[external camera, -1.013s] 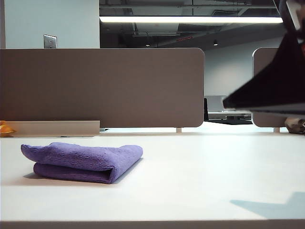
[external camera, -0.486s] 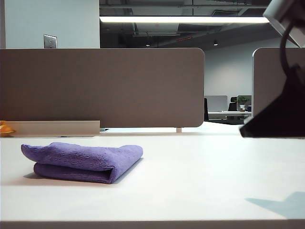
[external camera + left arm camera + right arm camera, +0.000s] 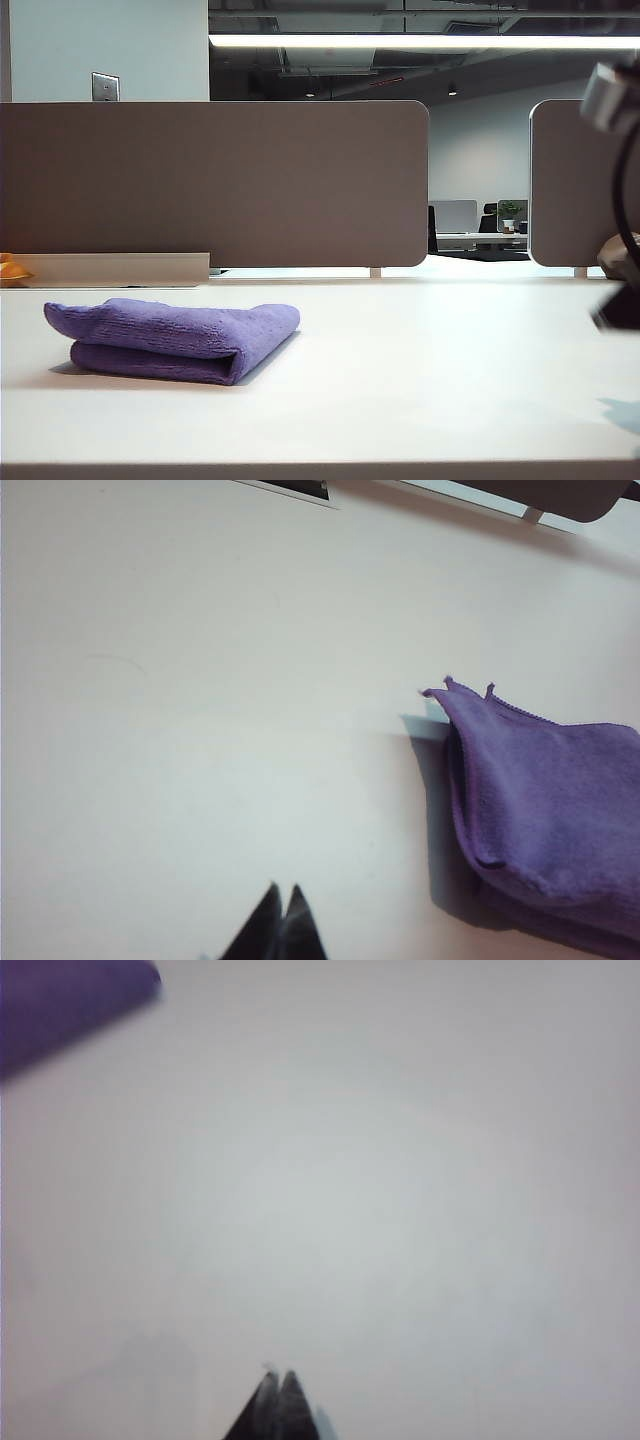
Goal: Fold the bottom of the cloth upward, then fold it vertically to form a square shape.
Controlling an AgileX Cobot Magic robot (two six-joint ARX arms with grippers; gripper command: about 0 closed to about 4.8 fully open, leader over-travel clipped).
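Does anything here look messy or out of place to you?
Only slightly. The cloth lies folded on the table, but one corner pokes out past the layers, so the edges do not line up. Both grippers, left and right, are shut and hang over bare table, off the cloth.

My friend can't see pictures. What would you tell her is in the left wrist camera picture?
A folded purple cloth lies on a plain white table, its layers stacked and two small corner tips poking up at one end. The left arm's dark tool, closed and holding nothing, hovers over bare table away from the cloth.
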